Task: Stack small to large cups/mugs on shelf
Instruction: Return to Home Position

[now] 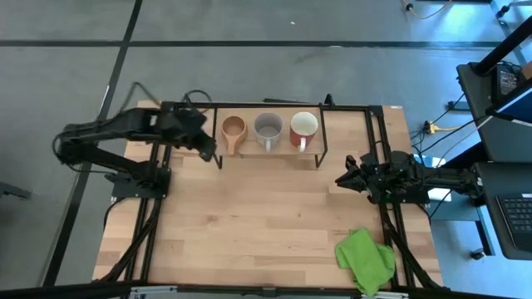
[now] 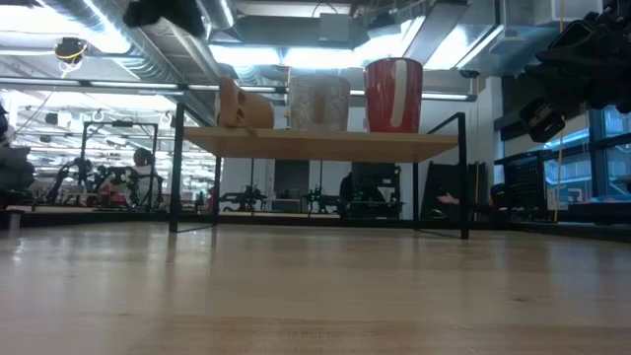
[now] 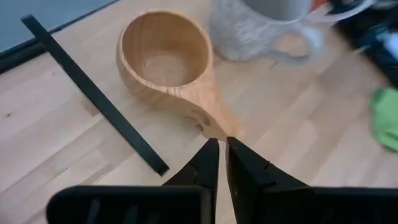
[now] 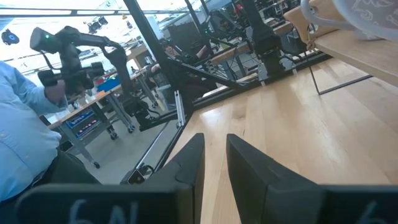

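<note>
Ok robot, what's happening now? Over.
Left gripper shut, empty, beside shelf. Right gripper open, empty, table's right side. Wooden cup, grey mug, red mug on shelf. Nothing blocking.

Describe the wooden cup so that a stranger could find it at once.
On the table stands a low shelf on black legs, carrying three cups in a row. The wooden cup is at the end nearest the left arm, beside the grey mug. It alone is tan wood, the smallest, with a flat handle instead of a loop.
</note>
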You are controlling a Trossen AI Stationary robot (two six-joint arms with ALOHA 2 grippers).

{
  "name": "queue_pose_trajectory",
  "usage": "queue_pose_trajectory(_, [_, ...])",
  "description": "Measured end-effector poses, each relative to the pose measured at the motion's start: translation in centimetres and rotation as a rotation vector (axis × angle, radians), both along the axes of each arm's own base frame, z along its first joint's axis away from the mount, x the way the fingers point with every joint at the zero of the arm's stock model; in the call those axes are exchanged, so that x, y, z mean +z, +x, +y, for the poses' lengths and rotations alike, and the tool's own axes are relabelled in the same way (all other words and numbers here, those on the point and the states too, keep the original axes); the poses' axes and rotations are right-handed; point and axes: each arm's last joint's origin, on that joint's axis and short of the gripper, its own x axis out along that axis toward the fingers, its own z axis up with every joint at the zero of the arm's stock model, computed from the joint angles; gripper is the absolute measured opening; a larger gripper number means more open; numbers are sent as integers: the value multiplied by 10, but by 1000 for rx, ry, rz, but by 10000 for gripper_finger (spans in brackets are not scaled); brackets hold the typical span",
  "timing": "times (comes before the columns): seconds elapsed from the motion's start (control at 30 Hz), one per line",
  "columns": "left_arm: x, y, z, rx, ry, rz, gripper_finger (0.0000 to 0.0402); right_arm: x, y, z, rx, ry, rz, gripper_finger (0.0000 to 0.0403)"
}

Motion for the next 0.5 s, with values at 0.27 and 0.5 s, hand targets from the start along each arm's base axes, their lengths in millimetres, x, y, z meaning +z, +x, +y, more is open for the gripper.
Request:
queue_pose_trajectory(0.27, [34, -29, -27, -191, 137, -273, 14, 0, 0, 0, 0, -1, 0, 69])
queue_pose_trajectory(0.5, [41, -24, -72, -452, 405, -685, 6, 0, 0, 0, 0, 0, 0, 69])
